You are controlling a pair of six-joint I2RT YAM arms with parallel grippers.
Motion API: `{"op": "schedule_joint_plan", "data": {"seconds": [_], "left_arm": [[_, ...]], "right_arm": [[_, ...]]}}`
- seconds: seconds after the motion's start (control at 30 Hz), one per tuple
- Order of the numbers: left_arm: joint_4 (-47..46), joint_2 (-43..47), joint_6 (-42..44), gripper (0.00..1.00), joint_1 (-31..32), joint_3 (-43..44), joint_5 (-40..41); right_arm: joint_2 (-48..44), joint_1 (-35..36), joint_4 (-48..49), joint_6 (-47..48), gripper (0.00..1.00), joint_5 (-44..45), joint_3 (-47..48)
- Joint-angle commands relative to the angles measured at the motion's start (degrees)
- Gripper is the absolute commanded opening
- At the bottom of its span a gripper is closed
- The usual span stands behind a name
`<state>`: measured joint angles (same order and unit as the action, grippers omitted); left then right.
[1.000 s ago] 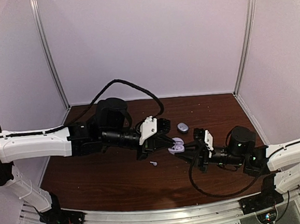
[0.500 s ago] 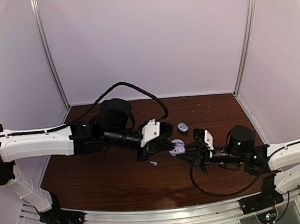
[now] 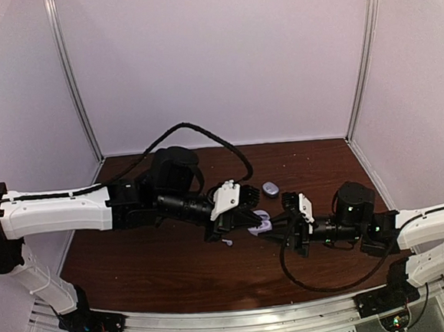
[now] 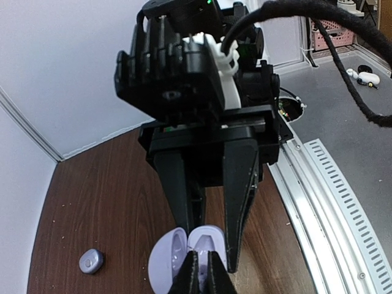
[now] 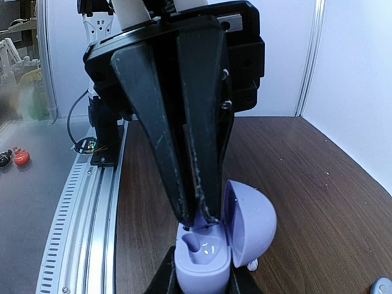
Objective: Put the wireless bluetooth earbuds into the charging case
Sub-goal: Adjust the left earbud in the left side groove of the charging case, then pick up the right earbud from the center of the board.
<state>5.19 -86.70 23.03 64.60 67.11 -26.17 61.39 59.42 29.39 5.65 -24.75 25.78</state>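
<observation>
The lavender charging case is open, lid tipped up to the right. My right gripper is shut on its base, one finger down each side. My left gripper points down into the case. Its fingertips are nearly together over the rear of the inner tray, with a pale sliver of an earbud pinched between them. The near well of the tray shows only glints. Another tiny whitish earbud lies on the table beside the case, peeking from behind the lid.
A second small rounded case, shut, lies on the brown table behind the grippers, also seen in the left wrist view. A metal rail runs along the table's near edge. White walls enclose the other three sides.
My left gripper has come down and slightly right until its tips are inside the open case. The right gripper has kept the case about where it was.
</observation>
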Motion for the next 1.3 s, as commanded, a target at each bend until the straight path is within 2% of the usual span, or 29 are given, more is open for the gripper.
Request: {"op": "schedule_joint_plan", "data": {"seconds": [0.0, 0.2, 0.3, 0.47, 0.53, 0.57, 0.63, 0.8, 0.93, 1.1, 1.27], "left_arm": [[2.1, -1.1, -0.2, 0.08, 0.4, 0.2, 0.7], [-6.3, 5.6, -4.3, 0.12, -1.4, -3.3, 2.2], [-10.0, 9.5, -7.2, 0.19, -3.0, -4.9, 3.8], [-12.5, 12.8, -12.6, 0.38, -7.5, -7.5, 5.1], [-12.2, 13.4, -14.4, 0.49, -9.1, -8.3, 5.8], [-11.8, 13.3, -15.5, 0.52, -9.9, -8.6, 6.1], [-10.7, 12.6, -16.9, 0.52, -11.1, -8.9, 7.0], [1.3, 6.5, -15.5, 0.42, -11.7, -4.8, 8.6], [12.8, 0.2, -10.3, 0.40, -11.7, -0.6, 12.5], [30.2, -12.4, -3.5, 0.39, -11.6, 9.3, 16.4], [36.0, -20.4, 1.1, 0.38, -10.8, 15.3, 16.8]], "right_arm": [[-1.7, -0.2, 6.8, -0.3, 0.00, -0.5, 2.1], [-1.2, -0.8, 8.9, -2.3, 0.00, 1.7, -0.4], [-1.1, -1.6, 10.2, -3.7, 0.00, 1.9, -1.9], [-1.3, -3.2, 11.3, -5.6, 0.00, 1.7, -3.7], [-1.6, -4.3, 11.5, -7.7, 0.00, 1.1, -4.2], [-1.8, -5.1, 11.5, -8.6, 0.00, 1.0, -4.4], [-2.3, -6.6, 11.6, -10.1, 0.00, 1.0, -5.0], [-4.1, -10.2, 10.1, -13.5, 0.00, 0.7, -6.1], [-5.6, -12.4, 9.3, -15.3, 0.00, 0.5, -7.4], [-8.4, -14.5, 7.5, -16.9, 0.00, 1.1, -8.9], [-12.6, -16.4, 5.7, -17.9, 0.00, 2.1, -10.3]]}}
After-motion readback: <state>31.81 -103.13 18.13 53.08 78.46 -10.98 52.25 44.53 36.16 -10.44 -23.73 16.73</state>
